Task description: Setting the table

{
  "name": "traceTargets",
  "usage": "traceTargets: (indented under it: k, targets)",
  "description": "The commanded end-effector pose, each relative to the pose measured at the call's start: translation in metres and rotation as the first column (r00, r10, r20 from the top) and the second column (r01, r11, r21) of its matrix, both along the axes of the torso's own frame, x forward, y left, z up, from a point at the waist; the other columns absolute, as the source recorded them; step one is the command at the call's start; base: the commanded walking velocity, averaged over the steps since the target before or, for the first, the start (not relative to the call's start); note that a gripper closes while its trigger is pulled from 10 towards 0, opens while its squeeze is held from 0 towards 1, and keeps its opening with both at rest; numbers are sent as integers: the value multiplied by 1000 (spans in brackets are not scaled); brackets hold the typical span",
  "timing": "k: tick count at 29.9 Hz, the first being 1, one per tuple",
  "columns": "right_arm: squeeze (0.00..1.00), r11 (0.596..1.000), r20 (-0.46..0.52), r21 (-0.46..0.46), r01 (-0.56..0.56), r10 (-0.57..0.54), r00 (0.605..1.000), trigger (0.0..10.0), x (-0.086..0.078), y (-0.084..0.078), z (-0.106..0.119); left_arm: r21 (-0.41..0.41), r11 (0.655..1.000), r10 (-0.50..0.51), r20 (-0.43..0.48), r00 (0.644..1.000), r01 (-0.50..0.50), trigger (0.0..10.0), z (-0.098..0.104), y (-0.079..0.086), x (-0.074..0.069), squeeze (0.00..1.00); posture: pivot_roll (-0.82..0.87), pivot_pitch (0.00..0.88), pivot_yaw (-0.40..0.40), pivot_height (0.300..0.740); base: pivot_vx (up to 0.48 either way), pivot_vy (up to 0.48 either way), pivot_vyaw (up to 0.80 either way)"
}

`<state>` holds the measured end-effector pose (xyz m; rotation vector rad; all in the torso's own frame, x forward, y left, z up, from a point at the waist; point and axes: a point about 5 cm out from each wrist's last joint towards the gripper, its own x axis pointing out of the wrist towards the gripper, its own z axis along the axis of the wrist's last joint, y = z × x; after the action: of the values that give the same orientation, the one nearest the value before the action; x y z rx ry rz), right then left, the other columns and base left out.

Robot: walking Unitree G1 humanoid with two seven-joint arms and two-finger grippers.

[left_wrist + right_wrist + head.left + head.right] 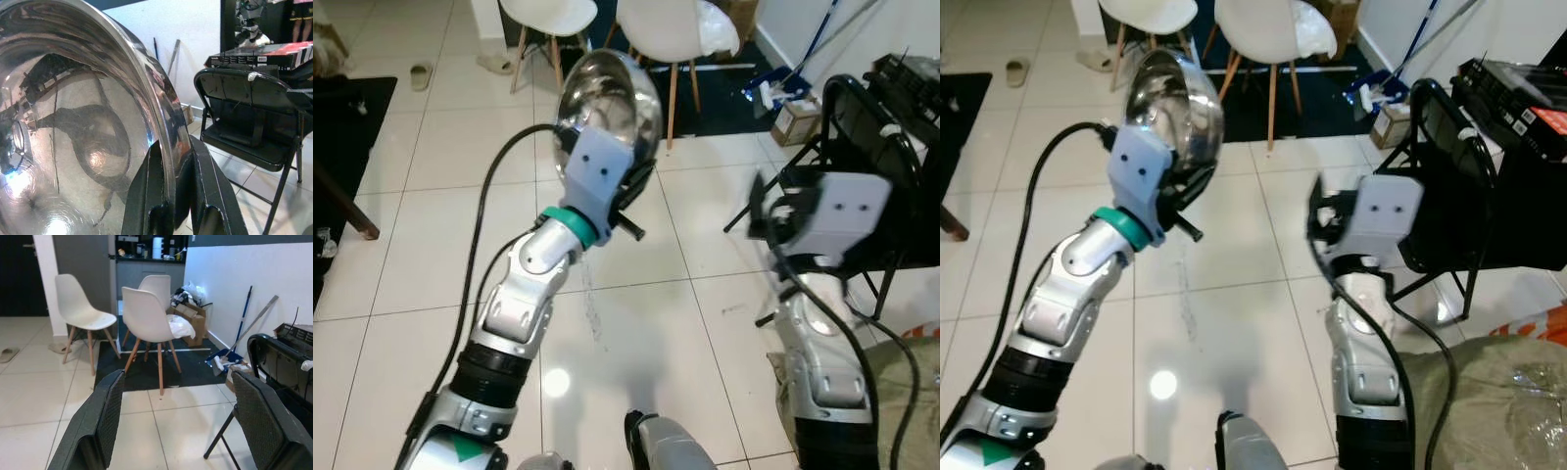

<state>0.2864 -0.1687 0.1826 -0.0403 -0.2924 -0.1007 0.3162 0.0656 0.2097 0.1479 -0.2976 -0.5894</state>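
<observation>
Left eye view: the left gripper [628, 201] is raised in front of the robot, toward 11 o'clock, and clenches the rim of a shiny steel bowl [607, 98], which is held tilted on edge above the white tiled floor [431, 255]. In the left wrist view the two black fingers [208, 196] pinch the bowl's rim between them, one inside and one outside, with the mirrored inner surface of the bowl beside them. The right gripper [181, 421] is held out at about 2 o'clock, released, its two textured fingers well apart with nothing between them. At 3 o'clock stands a black folding chair [862, 127], near the right arm, with dark boxes [1518, 98] on or behind it; I cannot tell which. At 12 o'clock, well apart from the robot, three white shell chairs [146, 318] with wooden legs stand at a dark rug [146, 372]. A blue-handled mop [230, 357] leans on the white wall at about 1 o'clock, beside cardboard boxes [188, 316].
</observation>
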Motion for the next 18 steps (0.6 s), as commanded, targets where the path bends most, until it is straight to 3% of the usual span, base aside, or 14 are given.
traceTargets:
  k: [1,18]
  targets:
    - [0,1000,-14,-4,10,-10,1000,10000,0,-3,-3,11,1000,-12,22,1000,11,10000,1,-4,-1,0,-69,31,38,740,480,0,0]
    - [0,1000,-14,-8,9,-9,1000,10000,0,-3,-3,14,1000,-24,35,999,24,10000,-1,-7,-2,0,-71,28,36,740,480,0,0]
